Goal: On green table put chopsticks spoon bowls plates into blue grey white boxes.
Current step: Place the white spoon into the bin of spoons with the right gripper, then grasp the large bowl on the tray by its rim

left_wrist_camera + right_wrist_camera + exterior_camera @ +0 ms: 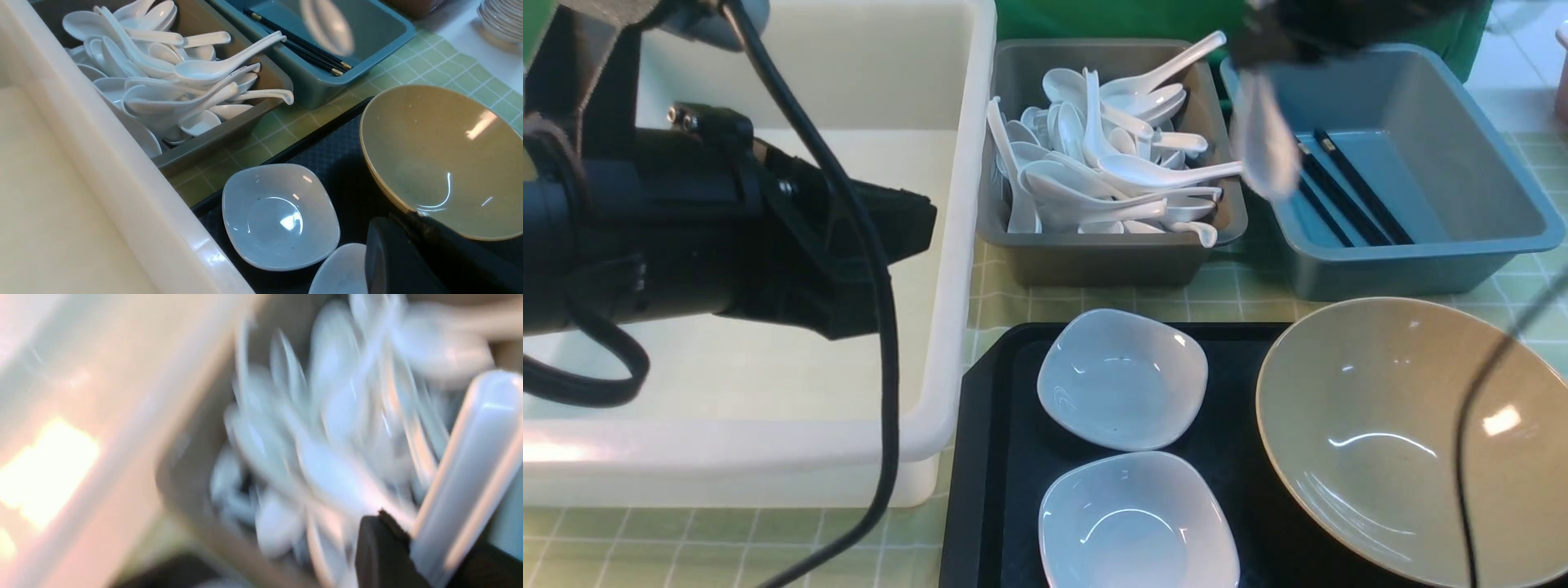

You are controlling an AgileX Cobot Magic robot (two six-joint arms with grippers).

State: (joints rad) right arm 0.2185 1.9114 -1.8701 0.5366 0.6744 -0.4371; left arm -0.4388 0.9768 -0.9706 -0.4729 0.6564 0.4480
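My right gripper (1270,45) is shut on the handle of a white spoon (1262,151), which hangs blurred over the gap between the grey box (1111,261) and the blue box (1421,269). In the right wrist view the spoon handle (470,465) sits between the dark fingers (380,555). The grey box holds several spoons. Black chopsticks (1356,192) lie in the blue box. My left gripper (927,224) is shut and empty over the white box (956,245). Two white dishes (1123,380) (1139,523) and a khaki bowl (1388,433) rest on a black tray (988,457).
The green table (686,539) shows in front of the white box and between boxes and tray. The left arm's black cable (882,327) hangs across the white box. A stack of white plates (502,20) stands beyond the blue box in the left wrist view.
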